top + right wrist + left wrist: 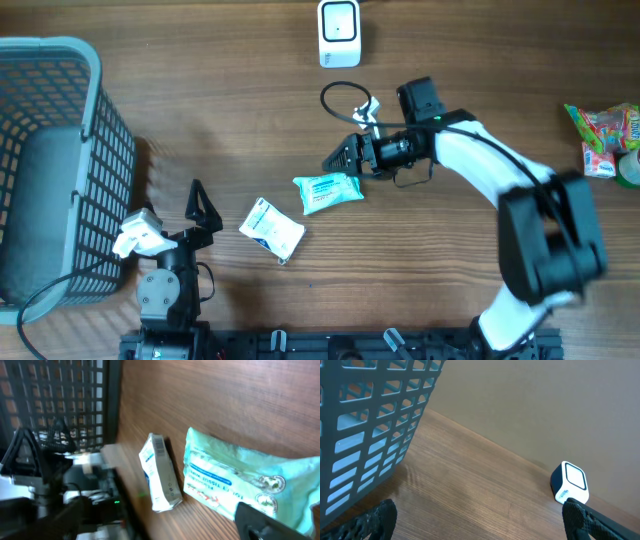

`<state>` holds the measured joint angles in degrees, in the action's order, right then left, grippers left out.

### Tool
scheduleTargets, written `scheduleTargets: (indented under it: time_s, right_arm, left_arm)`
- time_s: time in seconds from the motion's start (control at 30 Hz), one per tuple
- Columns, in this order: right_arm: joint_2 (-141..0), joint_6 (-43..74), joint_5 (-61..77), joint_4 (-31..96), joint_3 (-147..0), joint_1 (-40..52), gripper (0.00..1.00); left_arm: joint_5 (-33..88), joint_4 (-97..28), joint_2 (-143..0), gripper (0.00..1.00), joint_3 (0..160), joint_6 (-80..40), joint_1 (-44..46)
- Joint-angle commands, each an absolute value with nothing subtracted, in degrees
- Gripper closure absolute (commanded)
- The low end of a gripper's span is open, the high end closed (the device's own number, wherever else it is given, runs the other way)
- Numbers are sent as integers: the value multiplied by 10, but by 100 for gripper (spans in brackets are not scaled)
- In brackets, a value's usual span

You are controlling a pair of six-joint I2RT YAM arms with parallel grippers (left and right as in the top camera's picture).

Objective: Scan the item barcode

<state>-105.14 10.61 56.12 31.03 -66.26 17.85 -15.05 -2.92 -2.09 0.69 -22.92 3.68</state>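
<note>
The right gripper (335, 158) sits just above centre of the overhead frame, pointing toward the frame's left. Its jaws look spread with nothing between them, and the right wrist view shows both fingers, at the lower left and lower right corners. Just below it on the brown wooden table (200, 100) lies the pale teal plastic tissue pack (328, 190), close to the fingertips but apart from them. Its long axis runs roughly left to right across the frame, about parallel to the jaws' reach. A small white printed carton (272, 228) lies further toward the lower left, nearer the left gripper (200, 202), which is wide open and empty. The white box-shaped barcode scanner (338, 33) stands at top centre. Judging by position, the right arm is the nearer to both pack and scanner — it would need to drop down-frame onto the pack, then carry it up-frame.
</note>
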Motion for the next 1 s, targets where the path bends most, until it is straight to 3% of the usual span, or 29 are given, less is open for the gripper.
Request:
scheduleTargets:
  time_s: [0.0,0.2,0.33,0.47,0.6,0.73,0.97]
  right_arm:
    - [-957,-6,444,322,-677,209,0]
    - [-942,-172,95,366,-670,300,1]
    - [-943,-195,-136,289,-670,355,0]
    - [-943,-266,-138,201,-670,361,0]
    - [-945,-347,-45,286,-667,361,0]
    - [-945,-345,-123,310,-649,397,0]
    - [-949,-344,-121,307,-623,462,0]
  left_arm:
    - [-148,-27,-19,0,3,-232,34]
    - [-148,-27,-19,0,3,-232,34]
    - [-148,-27,-19,0,3,-232,34]
    - [-148,-27,-19,0,3,-232,34]
    - [-148,-27,-19,0,3,-232,34]
    - [-148,-27,-19,0,3,-232,34]
    - [-148,-27,-19,0,3,-232,34]
